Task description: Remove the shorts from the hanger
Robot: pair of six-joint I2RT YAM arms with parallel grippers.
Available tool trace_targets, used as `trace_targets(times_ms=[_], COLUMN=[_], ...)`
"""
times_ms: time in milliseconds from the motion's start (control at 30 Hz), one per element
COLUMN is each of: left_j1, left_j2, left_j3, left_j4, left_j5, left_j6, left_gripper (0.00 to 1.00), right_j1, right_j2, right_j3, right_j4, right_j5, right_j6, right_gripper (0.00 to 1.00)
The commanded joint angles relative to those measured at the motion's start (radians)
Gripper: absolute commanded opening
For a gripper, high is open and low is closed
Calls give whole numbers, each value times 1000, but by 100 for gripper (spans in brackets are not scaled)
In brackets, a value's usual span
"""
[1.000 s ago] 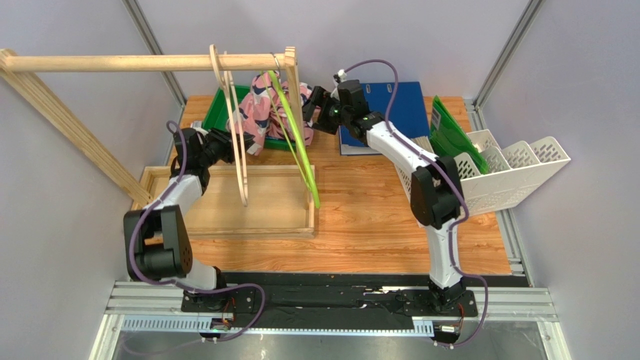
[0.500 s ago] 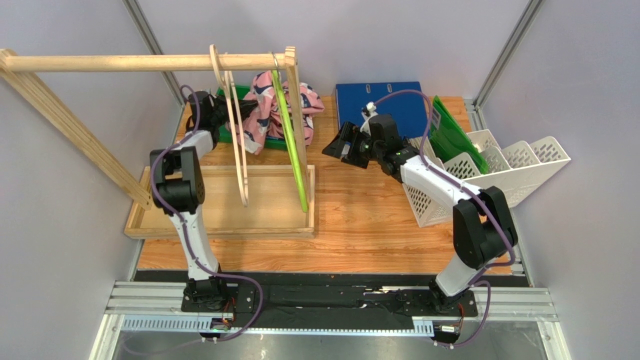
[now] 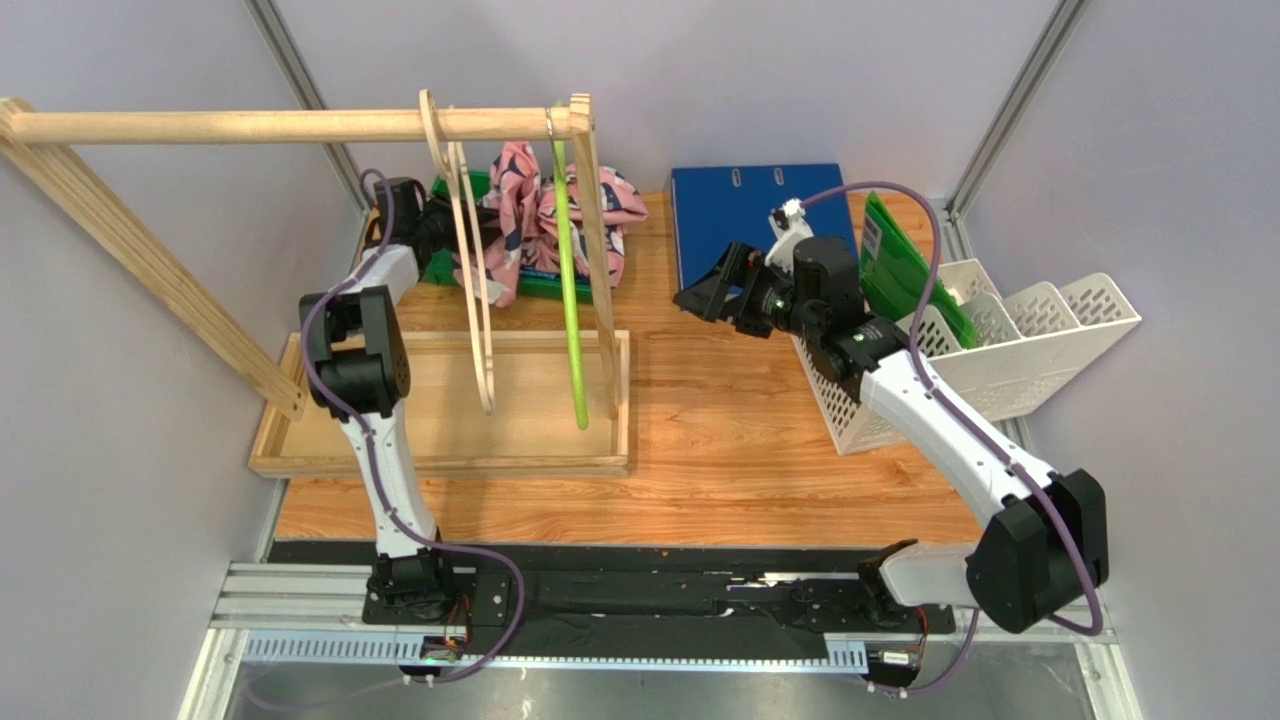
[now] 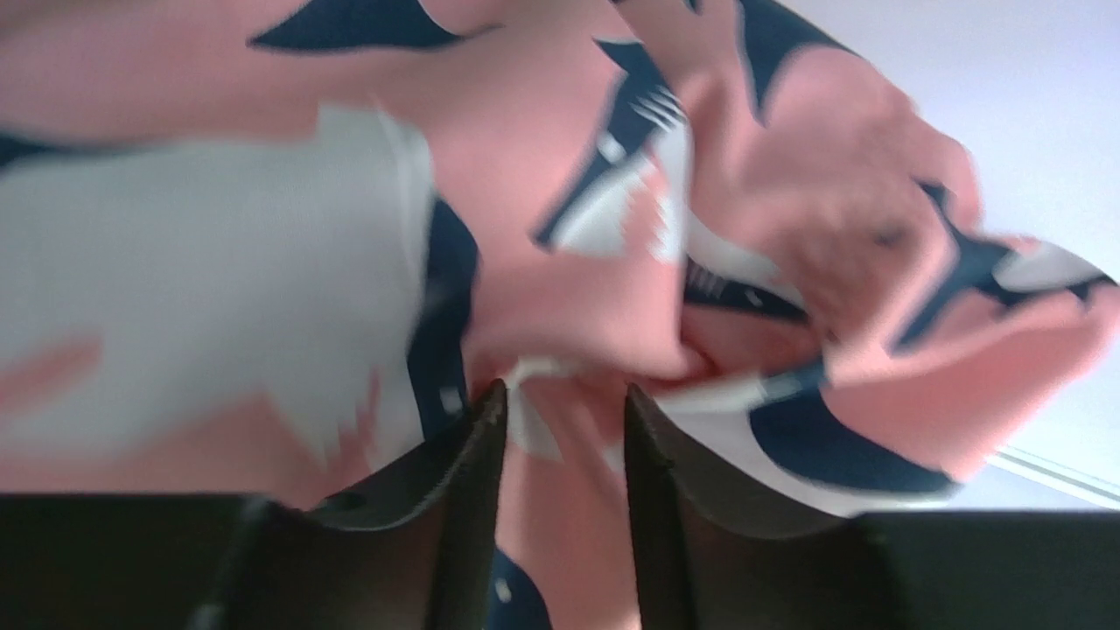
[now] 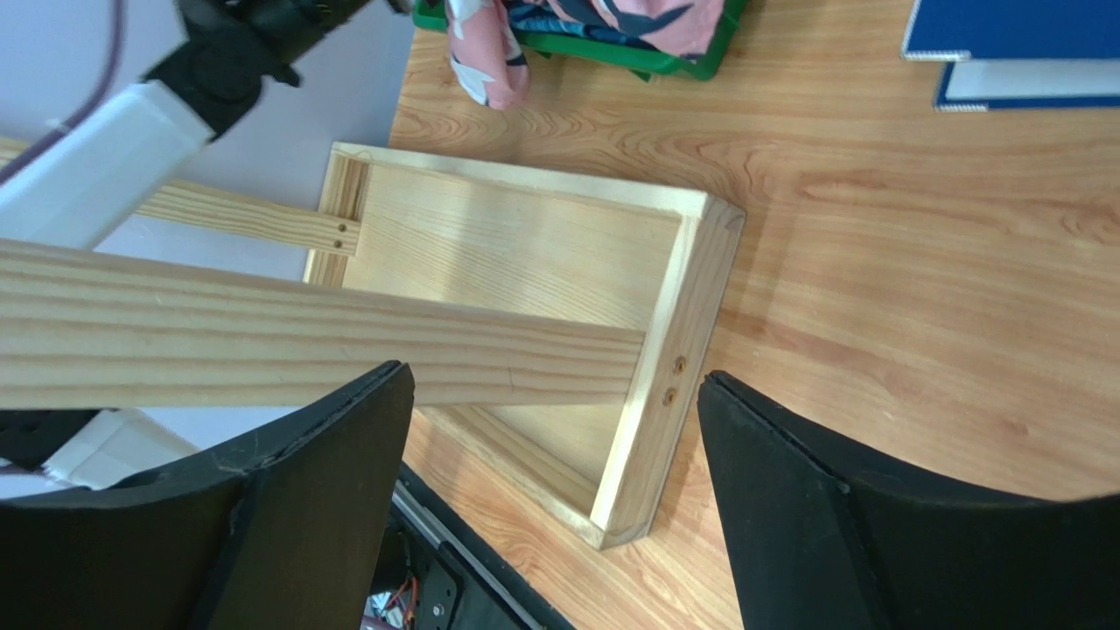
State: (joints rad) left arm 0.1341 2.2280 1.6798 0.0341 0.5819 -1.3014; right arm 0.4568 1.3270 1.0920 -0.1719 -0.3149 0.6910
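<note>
The pink shorts (image 3: 519, 225) lie bunched in the green tray (image 5: 618, 55) behind the wooden rack (image 3: 301, 123) — off the green hanger (image 3: 570, 315) on its rail. The left gripper (image 4: 559, 390) noses into them, jaws narrowly apart, nothing clearly pinched; the right gripper (image 5: 552, 394) — right of the rack — gapes wide, empty.

Built as twins: white shells, black joints.
Carried smooth white link covers on the left arm (image 3: 386, 483) and right arm (image 3: 939, 420), with chunky black motor housings at each joint. Trailed a purple cable (image 3: 881, 186) in loose loops along each, down to a black base plate (image 3: 661, 597) on a ribbed aluminium rail (image 3: 676, 647). Ended in matte black fingers, tapered on the left gripper (image 4: 564, 390), broad and curved on the right gripper (image 5: 555, 381).
</note>
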Motion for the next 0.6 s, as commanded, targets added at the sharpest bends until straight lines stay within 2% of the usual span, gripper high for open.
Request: trace_targets(times_ms=[0,200,233,333,433,567], left_j1=[24,25,24,10,-45,-163], left_j2=[-255,-532,-574,-738,-881,-1101], left_j3=[-78,-363,-475,-674,-791,-936], left_j4=[-95,-134,-87,-40,-88,-114], left_j5=[28,94,105,131,127,70], left_j6=[102,168,151,166,241,267], left_gripper=[47,52,52,55,55,55], right_j1=[-1,-1,-1,-1,0,0], right_j2=[-78,-212,-225,-279,-336,-413], right_j3=[-44,-109,-119,-162,-202,-248], right_j4=[-95,-239,-251,-293,-342,-379], right_j5=[33,111,117,123,123,122], right_j6=[5,-2,-2,10,25,42], right_gripper=[85,85,85,86,85,85])
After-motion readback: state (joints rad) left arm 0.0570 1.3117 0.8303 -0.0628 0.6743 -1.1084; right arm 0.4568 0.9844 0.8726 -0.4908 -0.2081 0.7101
